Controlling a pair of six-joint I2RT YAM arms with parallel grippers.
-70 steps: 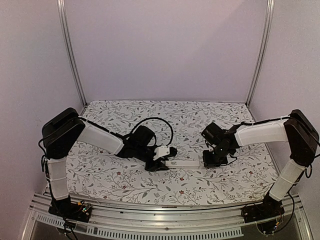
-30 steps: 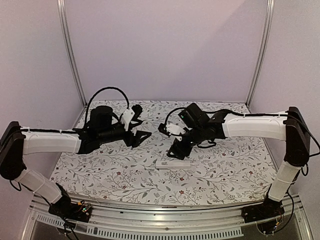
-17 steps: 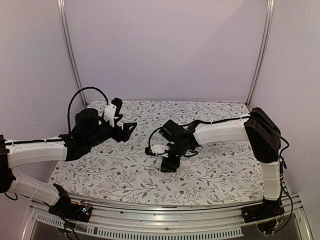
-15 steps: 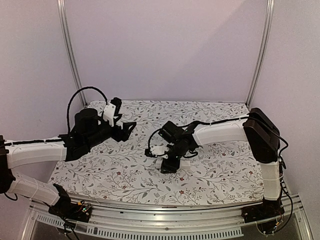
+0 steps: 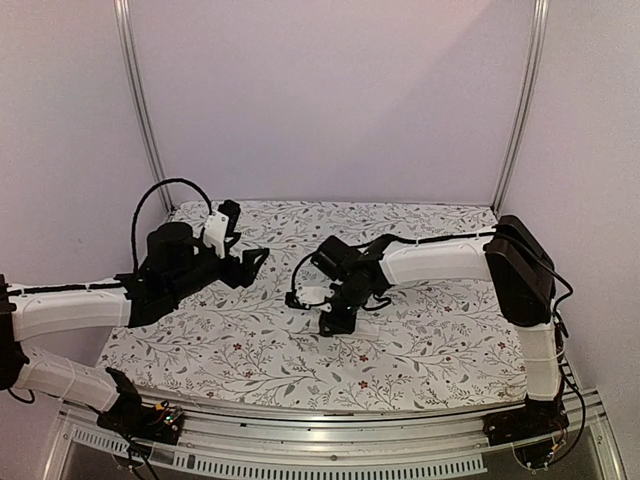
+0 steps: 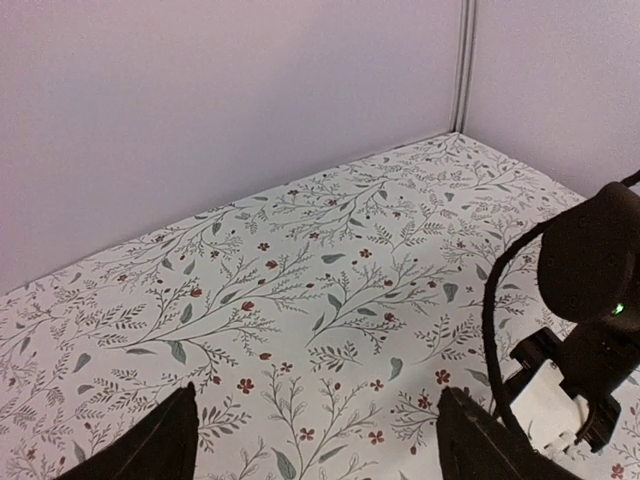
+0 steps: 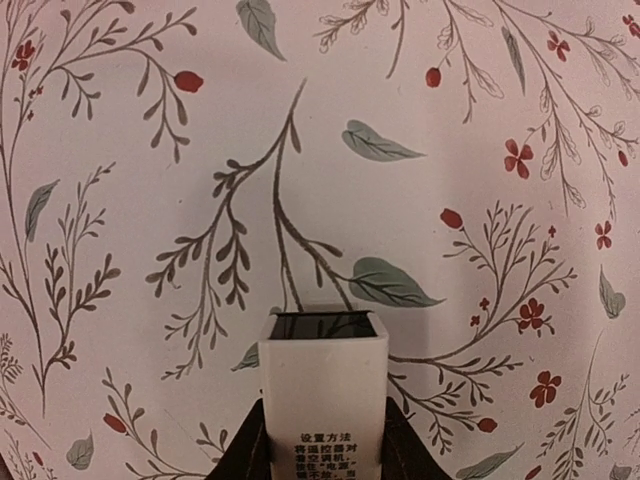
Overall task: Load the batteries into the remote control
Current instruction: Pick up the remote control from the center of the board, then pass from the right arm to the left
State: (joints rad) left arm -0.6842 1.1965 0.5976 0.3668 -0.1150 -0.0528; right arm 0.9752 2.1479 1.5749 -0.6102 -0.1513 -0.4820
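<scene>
In the overhead view the right gripper [image 5: 335, 320] is down at the middle of the flowered cloth [image 5: 250, 350], and the remote control is partly hidden beneath it. The left gripper [image 5: 255, 267] hangs well apart to the left and farther back, so the right arm is plainly the nearer one. The left wrist view shows the left gripper's fingers [image 6: 150, 450] spread wide with only bare cloth between them; the right arm's end stands off at the right edge, and no batteries can be seen there. The right wrist view shows the remote control [image 7: 322, 390] pinched by its two long sides between the right gripper's fingers [image 7: 250, 450]. Its long axis runs straight out from the wrist, and a dark glossy window [image 7: 324, 325] is at the far end, pointing away from the gripper. Whether it is lifted off the cloth cannot be told. Neither battery shows in any view, so which way they lie from the slot cannot be said; probably the free left arm would have to fetch them.
</scene>
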